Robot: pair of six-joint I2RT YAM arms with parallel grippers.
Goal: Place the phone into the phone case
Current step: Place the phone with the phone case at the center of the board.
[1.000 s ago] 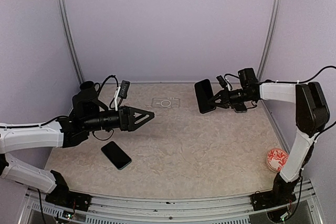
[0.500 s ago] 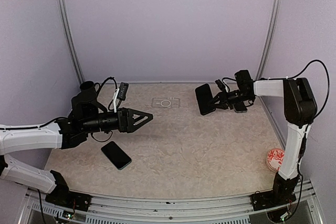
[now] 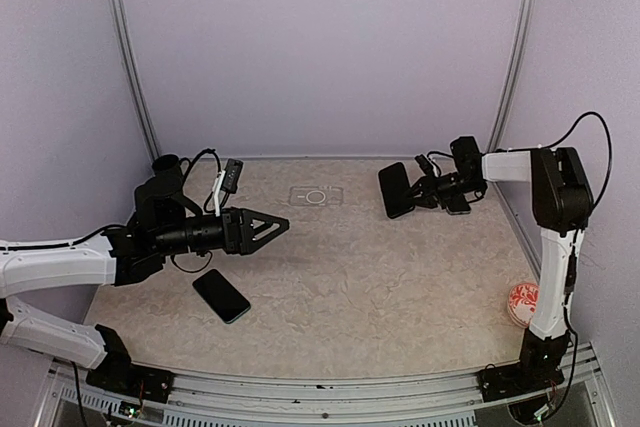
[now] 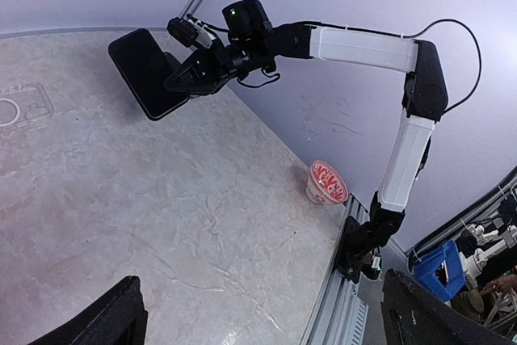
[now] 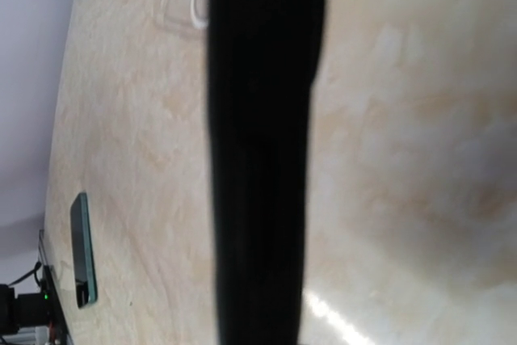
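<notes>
Phones (image 3: 221, 295) (image 3: 396, 190) — three; clear case (image 3: 316, 196) — one

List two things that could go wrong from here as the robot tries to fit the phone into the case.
First, the right fingers pinch the phone by one edge, tilted in mid-air, so it could slip or swing loose. Second, the clear case lies loose on the table with the open left fingers away from it, so it may slide when pressed.
</notes>
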